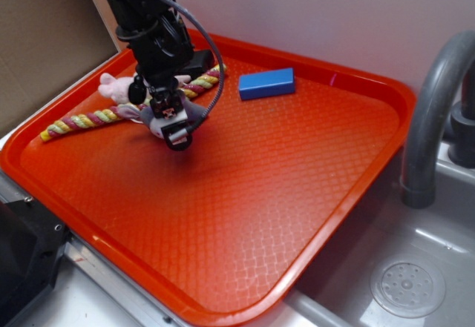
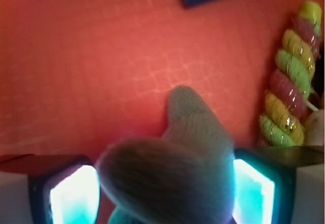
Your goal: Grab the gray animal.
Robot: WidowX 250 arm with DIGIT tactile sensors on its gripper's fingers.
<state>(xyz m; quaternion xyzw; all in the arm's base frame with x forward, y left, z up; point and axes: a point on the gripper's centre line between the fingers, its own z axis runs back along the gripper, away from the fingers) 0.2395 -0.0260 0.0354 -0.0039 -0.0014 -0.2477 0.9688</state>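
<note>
Gray animal between hand pads.

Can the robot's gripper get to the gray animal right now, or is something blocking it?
Probably yes. The gripper already has a finger on each side of the gray animal, with nothing between them. The twisted rope lies off to one side and the blue block is farther away.

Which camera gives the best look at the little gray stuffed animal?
The wrist view: the gray animal fills the foreground between the gripper fingers. In the exterior view the gray animal is mostly hidden behind the arm, beside the rope.
</note>
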